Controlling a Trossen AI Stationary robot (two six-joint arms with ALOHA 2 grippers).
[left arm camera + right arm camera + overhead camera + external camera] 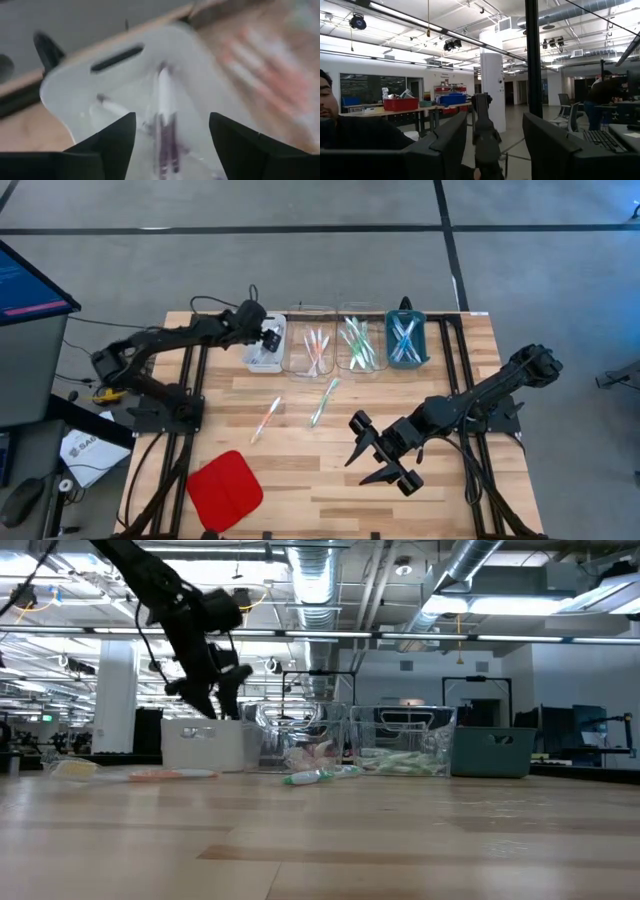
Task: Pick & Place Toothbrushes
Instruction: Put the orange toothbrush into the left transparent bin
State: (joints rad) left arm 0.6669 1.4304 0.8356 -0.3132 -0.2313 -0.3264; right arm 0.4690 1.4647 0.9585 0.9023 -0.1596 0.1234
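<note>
Wooden table (440, 480) bears red pad (224, 489), trays (334, 340).

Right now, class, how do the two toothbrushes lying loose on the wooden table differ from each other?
The loose toothbrush with pink-orange accents lies nearer the red square pad; the loose toothbrush with green accents lies nearer the clear trays. Their accent colours differ, pink-orange against green. Both are slim, pale-handled, lying flat and slanted the same way, touched by neither tool.

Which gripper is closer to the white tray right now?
Left. The left gripper hangs open directly over the white tray at the row's left end. The right gripper is far off, over bare table toward the near right, well clear of the trays.
</note>
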